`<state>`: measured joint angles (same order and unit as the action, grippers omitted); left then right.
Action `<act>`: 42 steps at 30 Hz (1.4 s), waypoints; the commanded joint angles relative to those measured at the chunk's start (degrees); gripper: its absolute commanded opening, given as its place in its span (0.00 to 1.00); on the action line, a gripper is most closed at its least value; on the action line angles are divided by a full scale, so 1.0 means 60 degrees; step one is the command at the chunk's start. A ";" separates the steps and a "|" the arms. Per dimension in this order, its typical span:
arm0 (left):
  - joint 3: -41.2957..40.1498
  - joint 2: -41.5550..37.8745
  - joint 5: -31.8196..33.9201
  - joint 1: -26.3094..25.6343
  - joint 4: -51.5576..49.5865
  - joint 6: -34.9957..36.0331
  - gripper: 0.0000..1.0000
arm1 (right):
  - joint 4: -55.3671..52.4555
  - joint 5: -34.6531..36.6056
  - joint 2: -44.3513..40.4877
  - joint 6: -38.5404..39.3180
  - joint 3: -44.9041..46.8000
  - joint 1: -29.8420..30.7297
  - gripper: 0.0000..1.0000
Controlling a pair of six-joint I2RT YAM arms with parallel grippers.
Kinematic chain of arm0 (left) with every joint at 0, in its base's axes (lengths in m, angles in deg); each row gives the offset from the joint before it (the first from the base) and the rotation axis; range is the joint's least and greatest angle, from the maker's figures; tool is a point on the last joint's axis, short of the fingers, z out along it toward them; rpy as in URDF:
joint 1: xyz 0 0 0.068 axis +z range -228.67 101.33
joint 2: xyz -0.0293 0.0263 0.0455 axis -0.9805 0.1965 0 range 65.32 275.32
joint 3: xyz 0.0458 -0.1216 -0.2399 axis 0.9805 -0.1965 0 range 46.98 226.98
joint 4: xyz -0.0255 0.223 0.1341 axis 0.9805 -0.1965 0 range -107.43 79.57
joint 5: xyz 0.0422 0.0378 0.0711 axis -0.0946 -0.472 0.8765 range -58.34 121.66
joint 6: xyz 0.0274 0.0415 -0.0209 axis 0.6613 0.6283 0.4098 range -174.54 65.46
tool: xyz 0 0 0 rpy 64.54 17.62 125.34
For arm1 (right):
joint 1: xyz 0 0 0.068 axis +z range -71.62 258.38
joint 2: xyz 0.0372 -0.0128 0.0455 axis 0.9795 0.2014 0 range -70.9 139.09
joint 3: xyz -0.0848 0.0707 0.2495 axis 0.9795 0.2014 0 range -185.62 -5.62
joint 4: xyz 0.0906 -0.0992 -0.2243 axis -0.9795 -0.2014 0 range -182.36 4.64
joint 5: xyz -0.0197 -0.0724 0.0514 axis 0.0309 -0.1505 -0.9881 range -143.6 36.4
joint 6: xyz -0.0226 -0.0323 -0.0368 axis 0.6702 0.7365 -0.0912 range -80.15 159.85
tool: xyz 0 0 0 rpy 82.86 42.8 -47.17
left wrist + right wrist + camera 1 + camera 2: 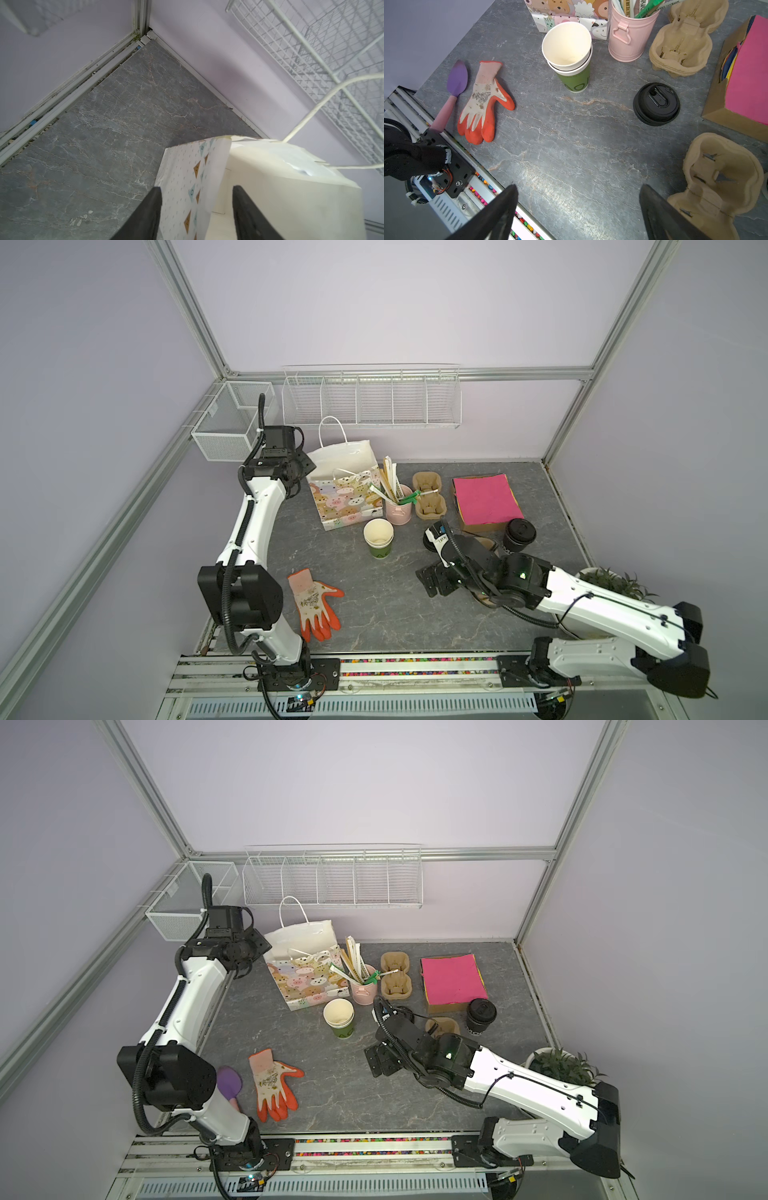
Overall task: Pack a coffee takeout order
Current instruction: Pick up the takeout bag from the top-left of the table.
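The white cartoon-animal bag (345, 497) (307, 982) stands upright and open at the back left. My left gripper (305, 466) (196, 188) is at its left side, open; one finger is outside the side wall (187, 176) and the other inside the bag. A stack of brown pulp carriers (429, 494) (681, 45) sits right of the pink bucket. The pink paper sheet (486, 497) (749, 83) tops a pile in a cardboard box. My right gripper (434, 580) (578, 187) hangs open over bare table, holding nothing. A single carrier (446, 1025) (720, 176) lies just beside it.
Nested paper cups (378, 539) stand before the bag, and a black-lidded cup (519, 535) stands near the box. A pink bucket (399, 510) holds stir sticks. A glove (313, 603) and purple trowel (230, 1085) lie front left, a plant (615, 583) front right. A wire rack (370, 398) hangs behind.
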<state>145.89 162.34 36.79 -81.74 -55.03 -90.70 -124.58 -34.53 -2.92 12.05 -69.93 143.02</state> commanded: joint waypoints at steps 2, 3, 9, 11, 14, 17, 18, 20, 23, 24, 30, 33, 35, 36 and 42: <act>0.0256 0.0248 0.0247 -0.0045 -0.0243 0.0153 0.47 | -0.0267 0.0319 -0.0310 0.0133 -0.0180 0.0145 0.95; 0.0292 0.0278 0.0276 -0.0045 -0.0246 0.0153 0.47 | -0.0260 0.0322 -0.0315 0.0135 -0.0172 0.0154 0.95; 0.0803 0.0622 0.0162 -0.0045 -0.0389 0.0124 0.26 | -0.0288 0.0418 -0.0272 0.0135 -0.0135 0.0243 0.96; 0.0912 0.0675 0.0169 -0.0060 -0.0458 0.0151 0.19 | -0.0336 0.0496 -0.0257 0.0107 -0.0123 0.0275 0.96; 0.1029 0.0726 0.0243 -0.0045 -0.0549 0.0235 0.08 | -0.0320 0.0541 -0.0257 0.0080 -0.0049 0.0320 0.96; 0.1160 0.0765 0.0312 -0.0045 -0.0704 0.0299 0.00 | -0.0322 0.0593 -0.0286 0.0062 0.0004 0.0337 0.96; 0.1229 0.0765 0.0359 -0.0032 -0.0812 0.0294 0.00 | -0.0306 0.0590 -0.0287 0.0048 0.0018 0.0331 0.96; 0.1323 0.0655 0.0394 -0.0003 -0.0941 0.0269 0.00 | -0.0289 0.0584 -0.0301 0.0022 0.0040 0.0352 0.97; 0.1393 0.0210 0.0360 0.0115 -0.1003 0.0143 0.00 | -0.0275 0.0573 -0.0286 -0.0011 0.0055 0.0372 0.97; 0.1422 0.0013 0.0410 0.0131 -0.1013 0.0118 0.00 | -0.0276 0.0573 -0.0273 -0.0012 0.0040 0.0379 0.97; 0.1531 -0.1092 0.0779 0.0131 -0.1047 0.0013 0.00 | -0.0132 0.0580 -0.0195 -0.0027 -0.0029 0.0405 0.97; 0.1611 -0.1534 0.1076 0.0124 -0.1069 0.0005 0.00 | -0.0109 0.0583 -0.0173 -0.0056 -0.0033 0.0449 0.97; 0.1759 -0.1715 0.1068 0.0124 -0.1132 -0.0045 0.00 | -0.0126 0.0611 -0.0169 -0.0081 -0.0020 0.0485 0.97; 0.1815 -0.1799 0.1019 0.0131 -0.1136 -0.0073 0.00 | -0.0114 0.0624 -0.0183 -0.0089 -0.0011 0.0514 0.97; 0.2380 -0.2409 0.0733 0.0131 -0.1208 -0.0237 0.00 | -0.0268 0.0773 -0.0322 -0.0158 -0.0033 0.0565 0.97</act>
<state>157.85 149.24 41.44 -81.28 -60.52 -91.01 -125.39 -31.51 -3.92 12.05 -69.91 145.89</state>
